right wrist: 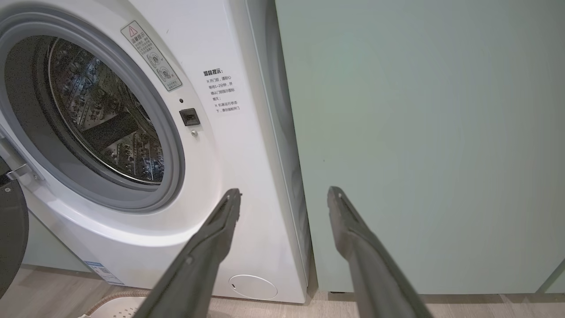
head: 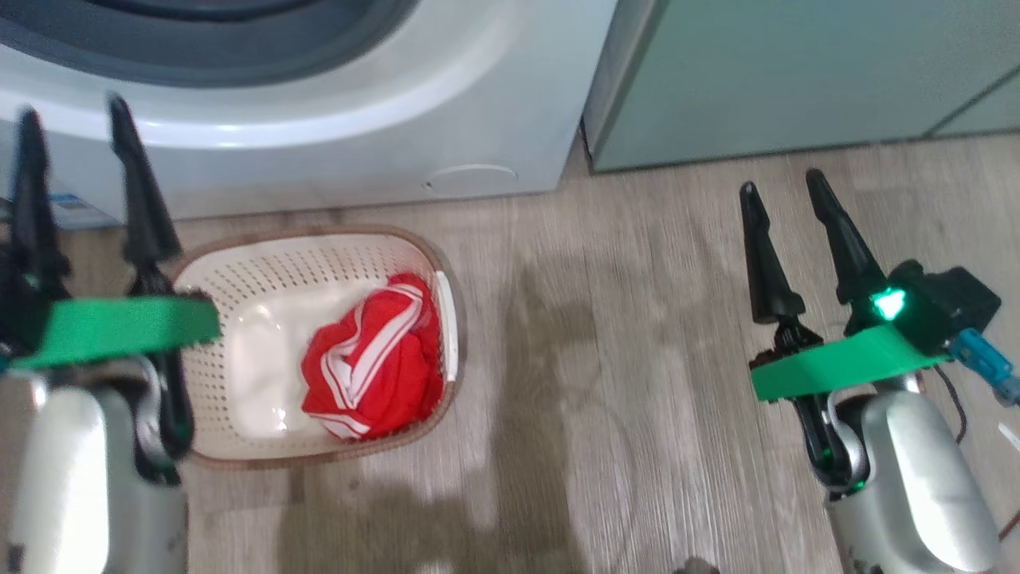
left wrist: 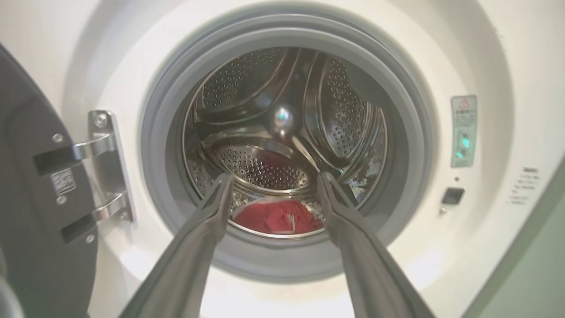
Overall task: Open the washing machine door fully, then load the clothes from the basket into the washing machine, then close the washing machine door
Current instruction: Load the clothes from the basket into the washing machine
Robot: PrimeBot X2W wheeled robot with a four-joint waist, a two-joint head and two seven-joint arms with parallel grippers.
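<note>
Head view, clothes (head: 370,363) in basket (head: 319,239), right of spread left fingers (head: 143,199)

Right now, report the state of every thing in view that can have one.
washing machine door, swung open on its hinges.
washing machine, drum exposed, something red low inside.
basket, upright on the floor, not yet emptied.
clothes, crumpled in the basket.
left gripper, open, empty.
right gripper, open, empty.
</note>
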